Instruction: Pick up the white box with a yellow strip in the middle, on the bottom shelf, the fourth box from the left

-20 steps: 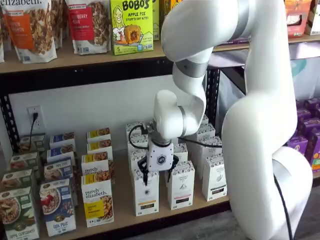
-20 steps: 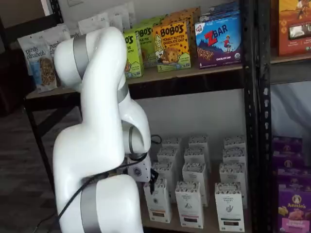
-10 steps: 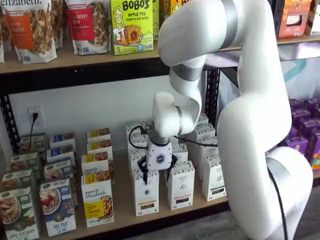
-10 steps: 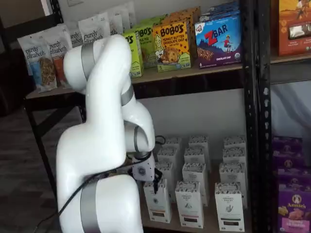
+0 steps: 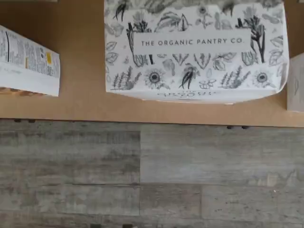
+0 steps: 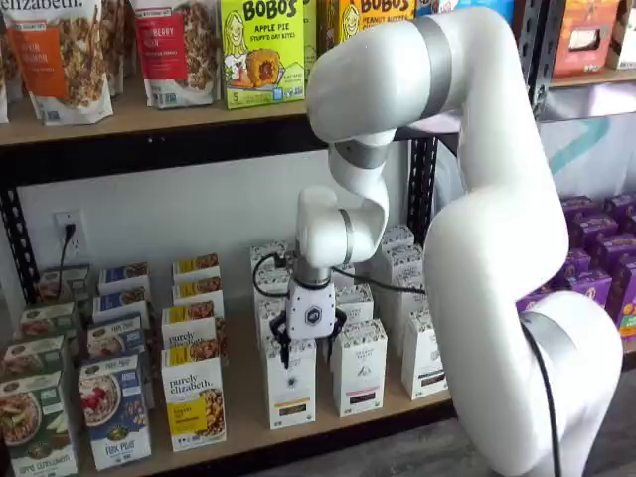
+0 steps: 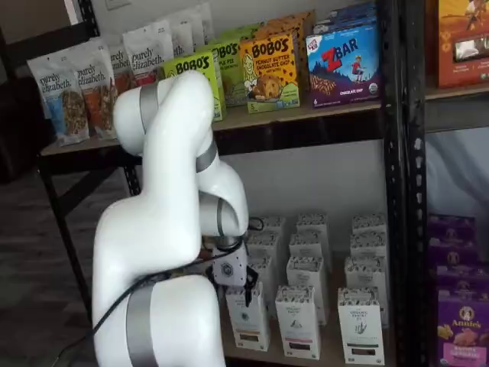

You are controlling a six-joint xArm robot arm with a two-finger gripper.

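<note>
- The bottom shelf (image 6: 238, 422) is seen as a tan board carrying rows of cartons.
- The white box (image 6: 290, 386) is stood at the front edge, directly under the hand (image 6: 302, 350).
- The hand is spread wide above the box top, with nothing held.

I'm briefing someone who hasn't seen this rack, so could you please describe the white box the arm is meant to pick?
Find the bottom shelf, a tan board in a black frame. Among its tall white cartons, the white box stands at the front edge, directly under the gripper. Its strip is yellow-orange; the neighbouring carton has a darker one.
</note>
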